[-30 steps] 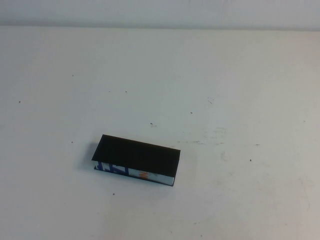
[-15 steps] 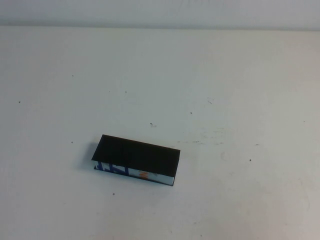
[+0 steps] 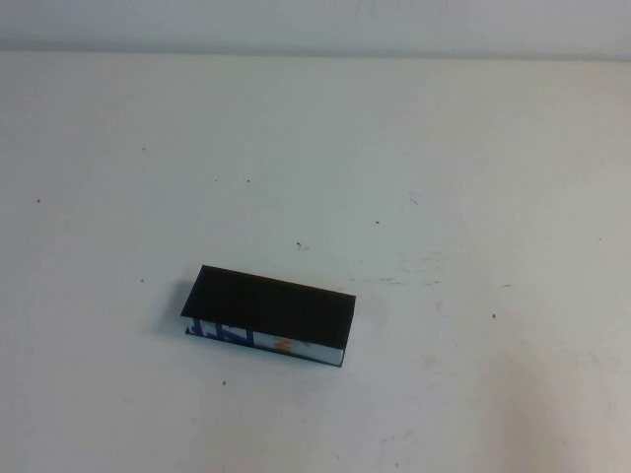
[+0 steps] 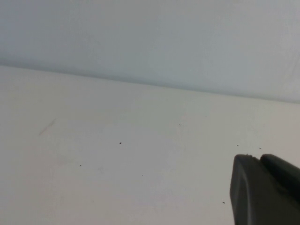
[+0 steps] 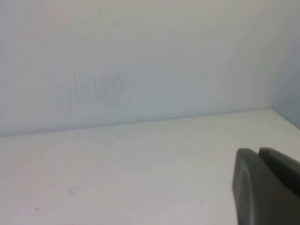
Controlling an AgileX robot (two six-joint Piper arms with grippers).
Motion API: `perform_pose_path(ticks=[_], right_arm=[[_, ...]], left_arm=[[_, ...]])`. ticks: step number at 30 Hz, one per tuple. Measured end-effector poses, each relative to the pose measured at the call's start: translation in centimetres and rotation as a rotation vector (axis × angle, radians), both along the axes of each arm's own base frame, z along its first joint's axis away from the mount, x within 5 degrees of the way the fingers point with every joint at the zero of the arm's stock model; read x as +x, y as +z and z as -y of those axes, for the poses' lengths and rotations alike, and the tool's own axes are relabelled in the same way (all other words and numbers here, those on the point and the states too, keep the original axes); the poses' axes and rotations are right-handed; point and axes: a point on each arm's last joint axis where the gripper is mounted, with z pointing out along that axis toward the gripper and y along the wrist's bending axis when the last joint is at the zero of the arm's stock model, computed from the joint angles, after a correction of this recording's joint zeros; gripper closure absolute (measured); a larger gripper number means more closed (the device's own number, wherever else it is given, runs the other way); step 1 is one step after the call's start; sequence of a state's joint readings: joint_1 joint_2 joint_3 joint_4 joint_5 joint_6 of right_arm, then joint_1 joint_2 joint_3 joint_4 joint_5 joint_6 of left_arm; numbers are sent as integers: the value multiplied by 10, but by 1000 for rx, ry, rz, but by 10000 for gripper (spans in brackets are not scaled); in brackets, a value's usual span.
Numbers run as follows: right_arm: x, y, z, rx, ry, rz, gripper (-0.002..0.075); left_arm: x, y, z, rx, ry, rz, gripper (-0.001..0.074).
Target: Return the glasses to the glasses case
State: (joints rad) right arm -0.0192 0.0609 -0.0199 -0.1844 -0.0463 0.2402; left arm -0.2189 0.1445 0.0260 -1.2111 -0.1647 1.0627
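Note:
The glasses case (image 3: 268,313) lies on the white table, left of centre and near the front, in the high view. Its black lid is down and its white side printed in blue and orange faces the front. The glasses are out of view. Neither arm shows in the high view. My left gripper (image 4: 259,158) is shut and empty, with its two fingers pressed together over bare table. My right gripper (image 5: 258,151) is also shut and empty over bare table far from the back wall.
The white table (image 3: 444,177) carries small dark specks and scuffs. A pale wall (image 3: 315,25) runs along its far edge and shows in both wrist views.

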Motion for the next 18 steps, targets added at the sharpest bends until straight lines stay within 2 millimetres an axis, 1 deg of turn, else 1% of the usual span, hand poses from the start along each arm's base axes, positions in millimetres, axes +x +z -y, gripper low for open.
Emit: perform_pose_path(ticks=[5,15,18], right_arm=[[-4,-13,0,0,-4,-8,737],[-7,-46,0,-35,16,-358,737],[-7,-48,-1,-36,35,-375,737]], left_arm=[[0,0,0,0,0,0,738],[0,0,0,0,0,0,738],[0,0,0,0,0,0,738]])
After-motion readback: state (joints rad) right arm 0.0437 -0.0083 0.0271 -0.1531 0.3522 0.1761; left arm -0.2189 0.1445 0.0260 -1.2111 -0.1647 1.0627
